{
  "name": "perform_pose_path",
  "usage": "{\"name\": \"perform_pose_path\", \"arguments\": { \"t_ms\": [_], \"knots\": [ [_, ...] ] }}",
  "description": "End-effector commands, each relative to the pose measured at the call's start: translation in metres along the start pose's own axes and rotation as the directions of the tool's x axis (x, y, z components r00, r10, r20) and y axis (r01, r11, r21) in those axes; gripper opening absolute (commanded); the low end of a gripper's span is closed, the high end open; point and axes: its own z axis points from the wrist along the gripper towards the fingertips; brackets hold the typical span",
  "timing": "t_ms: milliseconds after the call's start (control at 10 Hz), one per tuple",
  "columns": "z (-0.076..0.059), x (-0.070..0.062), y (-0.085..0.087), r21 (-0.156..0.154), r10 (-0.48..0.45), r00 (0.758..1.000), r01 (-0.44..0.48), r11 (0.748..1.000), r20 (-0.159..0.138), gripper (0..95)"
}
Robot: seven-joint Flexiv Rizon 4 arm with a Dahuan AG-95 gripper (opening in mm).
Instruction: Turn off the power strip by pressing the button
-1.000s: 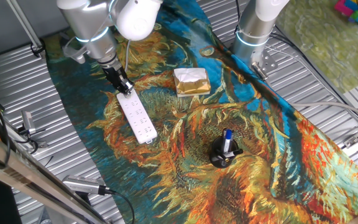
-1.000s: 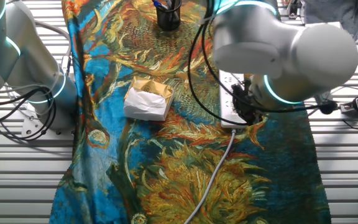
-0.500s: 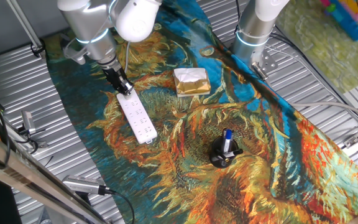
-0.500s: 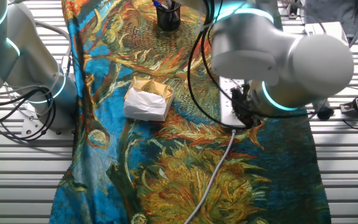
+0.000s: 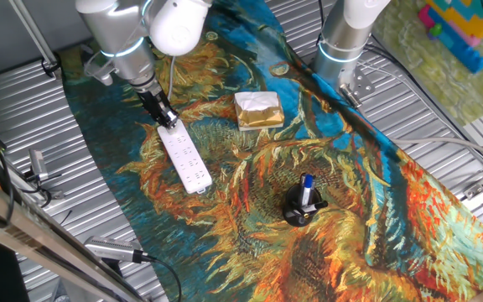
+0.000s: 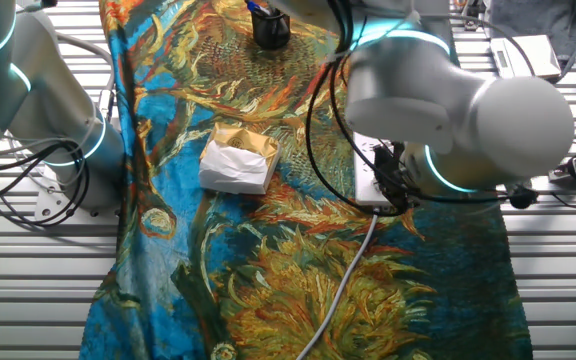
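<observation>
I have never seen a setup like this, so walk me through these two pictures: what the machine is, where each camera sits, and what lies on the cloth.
Both pictures show one moment, from two fixed cameras on different sides of the table. The grey-white machine is a robot arm; its dark gripper is down at the corded end of the power strip, where the button sits, hidden beneath it. The strip's white cord trails over the painted cloth. Also on the cloth: a gold-wrapped block and a black pen holder. Nothing is held.
</observation>
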Motion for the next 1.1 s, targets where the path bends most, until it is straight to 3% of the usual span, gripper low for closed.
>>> {"name": "perform_pose_path", "arguments": {
  "t_ms": [100,400,700,900,1100],
  "knots": [
    [0.001,0.001,0.0,0.01,-0.001,1.0,0.001,1.0,-0.002,0.0],
    [0.006,-0.001,-0.004,0.012,-0.024,1.0,0.024,1.0,0.005,0.0],
    [0.018,-0.001,-0.004,-0.018,-0.017,1.0,0.017,1.0,0.012,0.0],
    [0.027,-0.001,0.0,-0.016,-0.014,1.0,0.014,1.0,0.007,0.0],
    [0.018,0.003,0.004,0.001,-0.009,1.0,0.009,1.0,-0.009,0.0]
  ]
}}
